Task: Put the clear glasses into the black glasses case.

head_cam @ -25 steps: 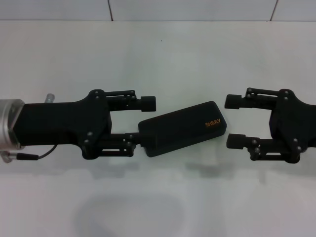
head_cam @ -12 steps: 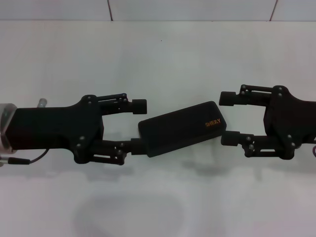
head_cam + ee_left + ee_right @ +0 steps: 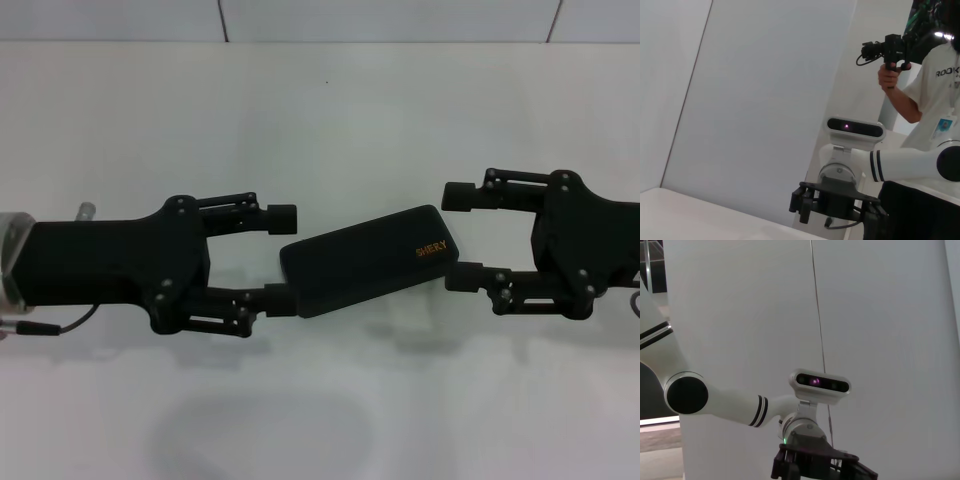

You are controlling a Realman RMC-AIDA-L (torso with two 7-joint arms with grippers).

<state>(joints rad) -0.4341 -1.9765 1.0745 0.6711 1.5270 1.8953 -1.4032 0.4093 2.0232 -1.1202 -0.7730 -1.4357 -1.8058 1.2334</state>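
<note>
On the white table [image 3: 330,120], the black glasses case [image 3: 368,260] lies closed, lid up, orange lettering [image 3: 432,251] at its right end. It sits tilted in head view, right end farther from the robot than left end.

Left gripper [image 3: 283,256] comes in horizontally from the left, wrist roughly level, fingers pointing right toward the case. Fingers are spread: far finger [image 3: 281,216] stops short of the case's left end, apart from it; near finger [image 3: 277,296] hangs well above the case's near-left corner, not touching it. Nothing is clamped. A silver wrist flange [image 3: 12,255] and a thin cable [image 3: 55,320] show at the left edge.

Right gripper [image 3: 456,234] mirrors it, coming in horizontally from the right, fingers pointing left. Also spread: far finger [image 3: 462,195] hangs beyond the case's far-right corner, apart from it; near finger [image 3: 468,275] is well above the near-right corner, not touching it. Case sits between the two grippers, neither one grasping it.

Clear glasses: a faint translucent shape [image 3: 412,318] shows on the table just in front of the case's right half; can't confirm it's the glasses.

Left wrist view looks across at the right gripper's body with its white wrist camera [image 3: 855,127], white arm behind, and a person [image 3: 932,90] holding a handheld camera rig [image 3: 887,50]. Right wrist view shows the left arm [image 3: 715,397] and its wrist camera [image 3: 821,381] against a white wall.
</note>
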